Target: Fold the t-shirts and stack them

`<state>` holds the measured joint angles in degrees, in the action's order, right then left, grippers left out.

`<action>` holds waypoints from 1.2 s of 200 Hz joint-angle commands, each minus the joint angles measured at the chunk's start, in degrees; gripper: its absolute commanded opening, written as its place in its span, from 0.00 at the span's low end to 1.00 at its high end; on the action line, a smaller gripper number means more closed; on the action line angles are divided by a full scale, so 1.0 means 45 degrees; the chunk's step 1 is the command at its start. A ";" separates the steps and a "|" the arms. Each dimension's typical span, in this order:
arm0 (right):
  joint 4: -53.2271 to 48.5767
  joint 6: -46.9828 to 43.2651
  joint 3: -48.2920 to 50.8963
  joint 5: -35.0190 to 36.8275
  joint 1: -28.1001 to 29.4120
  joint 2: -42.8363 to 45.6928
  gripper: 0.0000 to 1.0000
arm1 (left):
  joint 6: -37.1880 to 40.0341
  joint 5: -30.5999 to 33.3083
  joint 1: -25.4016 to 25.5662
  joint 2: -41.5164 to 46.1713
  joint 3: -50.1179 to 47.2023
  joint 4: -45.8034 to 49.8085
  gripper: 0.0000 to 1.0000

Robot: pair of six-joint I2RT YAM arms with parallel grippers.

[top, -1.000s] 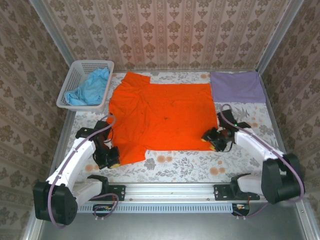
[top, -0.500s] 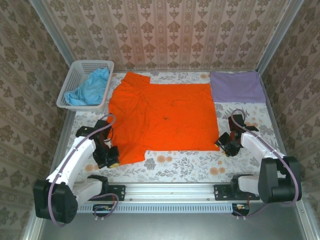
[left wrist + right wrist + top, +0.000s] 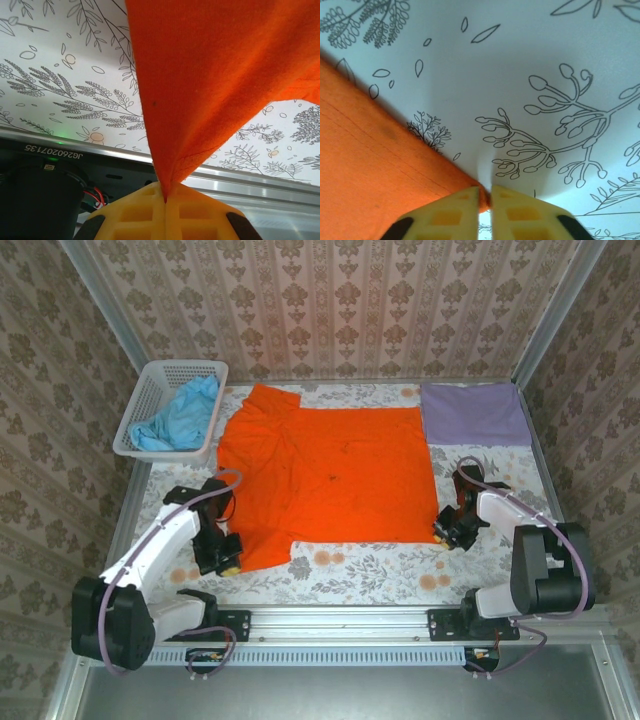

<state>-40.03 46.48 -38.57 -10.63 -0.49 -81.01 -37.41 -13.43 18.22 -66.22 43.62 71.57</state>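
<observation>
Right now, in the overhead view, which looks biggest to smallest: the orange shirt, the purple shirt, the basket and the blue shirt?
1. orange shirt, spread flat.
2. purple shirt and white basket: about alike, too close to rank.
3. blue shirt, bunched in the basket.

The middle of the tabletop point(image 3: 380, 566) is covered by the flat, spread orange t-shirt point(image 3: 330, 475). The far left corner is blocked by the white basket point(image 3: 188, 364), and the far right corner is taken by the folded lavender t-shirt point(image 3: 472, 412). Bare strips are left along the near edge and at the right, below the lavender cloth. Three sides are closed by patterned walls point(image 3: 340, 300).
</observation>
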 commanded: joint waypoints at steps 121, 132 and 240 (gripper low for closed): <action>-0.0639 -0.0836 0.0539 -0.0592 0.0109 0.1419 0.00 | -0.0569 -0.0662 0.1244 0.0630 -0.0018 0.2047 0.00; -0.0776 -0.0866 0.0620 -0.0654 0.0109 0.1576 0.00 | -0.0747 -0.0829 0.1320 0.0635 -0.0187 0.1853 0.00; -0.2263 -0.1256 0.0298 -0.0313 0.0131 0.2983 0.00 | -0.0515 -0.0394 0.1411 0.0020 0.0353 0.1595 0.00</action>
<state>-46.26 41.87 -35.94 -12.84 -0.21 -68.36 -39.88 -15.77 24.36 -65.30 43.13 77.76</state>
